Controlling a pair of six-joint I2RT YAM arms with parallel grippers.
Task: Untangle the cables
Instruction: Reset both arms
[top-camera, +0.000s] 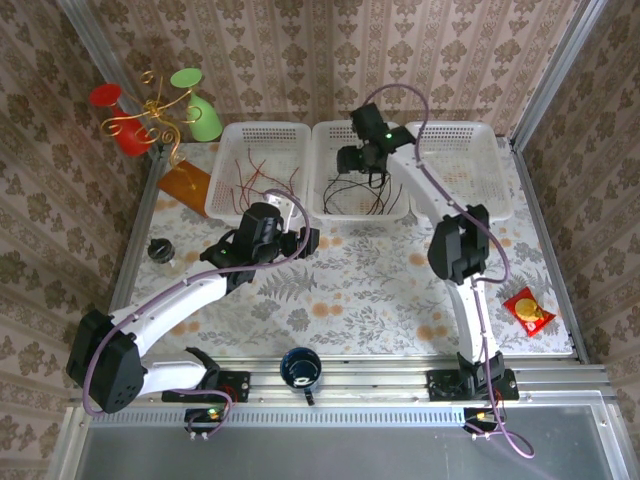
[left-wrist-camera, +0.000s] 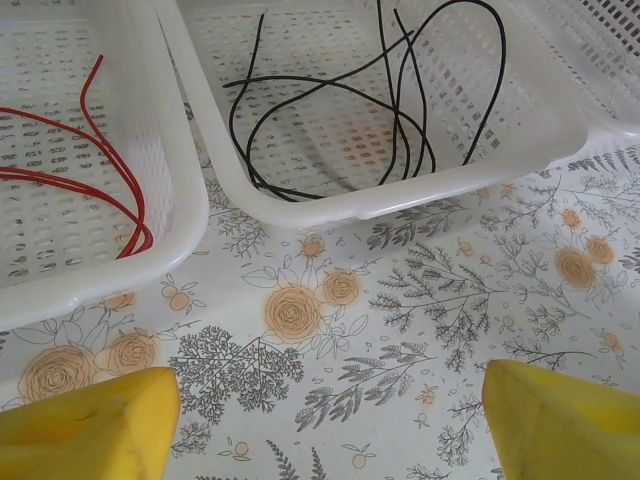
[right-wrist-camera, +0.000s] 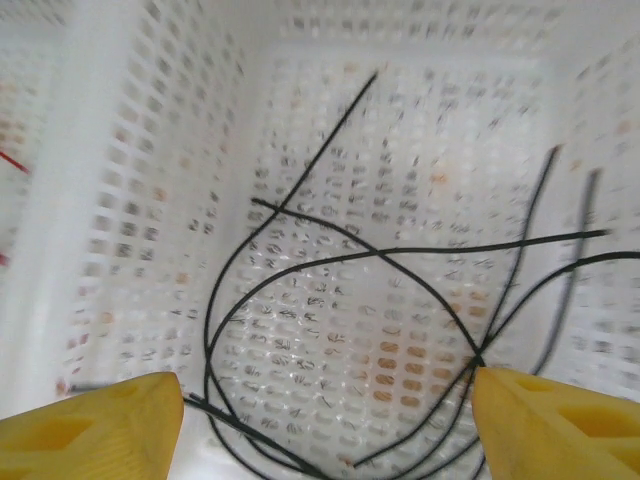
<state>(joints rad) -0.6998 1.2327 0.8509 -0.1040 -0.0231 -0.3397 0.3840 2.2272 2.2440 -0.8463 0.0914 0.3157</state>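
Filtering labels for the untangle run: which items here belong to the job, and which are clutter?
Job:
red cables in left basket
black cables in middle basket
left claw, right claw, both open

Lying about:
right basket
mug
snack packet
cup stand
orange board
small black object

My left arm (top-camera: 180, 295) bent low, left gripper (left-wrist-camera: 330, 425) jaws wide apart, my right arm (top-camera: 440, 205) stretched forward, right gripper (right-wrist-camera: 325, 425) tipped down, jaws spread wide

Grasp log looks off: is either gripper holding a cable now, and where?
Nothing is held. Left gripper is open over the tablecloth; right gripper is open over the black cables in the basket, none between its jaws.
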